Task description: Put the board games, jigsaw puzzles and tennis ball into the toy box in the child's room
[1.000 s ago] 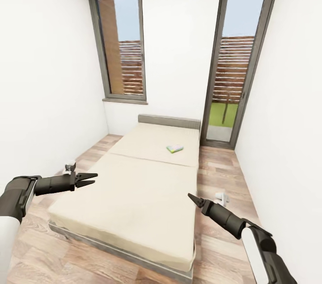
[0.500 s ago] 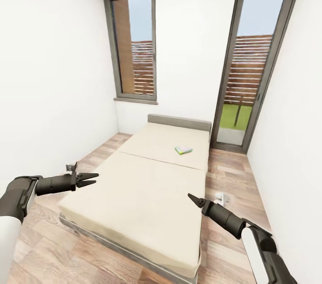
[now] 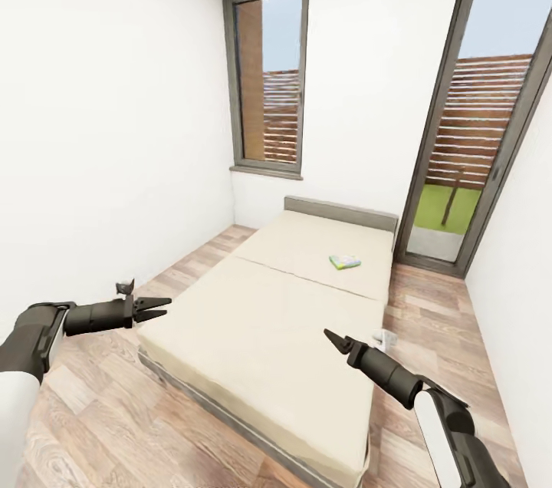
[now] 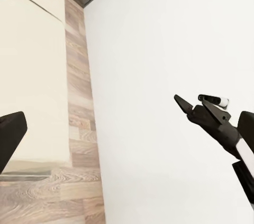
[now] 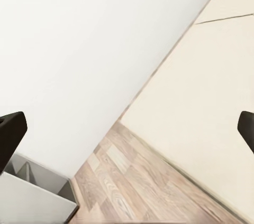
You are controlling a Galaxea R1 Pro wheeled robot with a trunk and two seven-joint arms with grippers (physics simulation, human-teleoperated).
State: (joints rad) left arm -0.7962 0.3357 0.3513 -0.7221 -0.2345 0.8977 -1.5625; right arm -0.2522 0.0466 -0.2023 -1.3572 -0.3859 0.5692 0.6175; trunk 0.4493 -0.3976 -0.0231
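The bed (image 3: pixel 291 319) with its beige mattress and low grey headboard stands ahead of me on the wood floor. One board game (image 3: pixel 345 262), a small flat box in pale blue-white with a green edge, lies on the mattress near the headboard. My left gripper (image 3: pixel 159 309) hovers open over the floor beside the bed's near left corner. Over the mattress's near right part, my right gripper (image 3: pixel 330 335) is held out; in the right wrist view its fingers (image 5: pixel 10 134) stand far apart with nothing between them. It also appears in the left wrist view as the right gripper (image 4: pixel 185 102).
White walls close the narrow room on both sides. A tall grey-framed window (image 3: pixel 270 77) and a glass door (image 3: pixel 479 135) fill the far wall. A small white part of my right arm shows by its gripper. A grey-white furniture corner (image 5: pixel 32 197) sits by the wall.
The whole picture has shifted: bed, window and door now sit further right and look nearer, so the camera has moved. Both arms keep the same pose.
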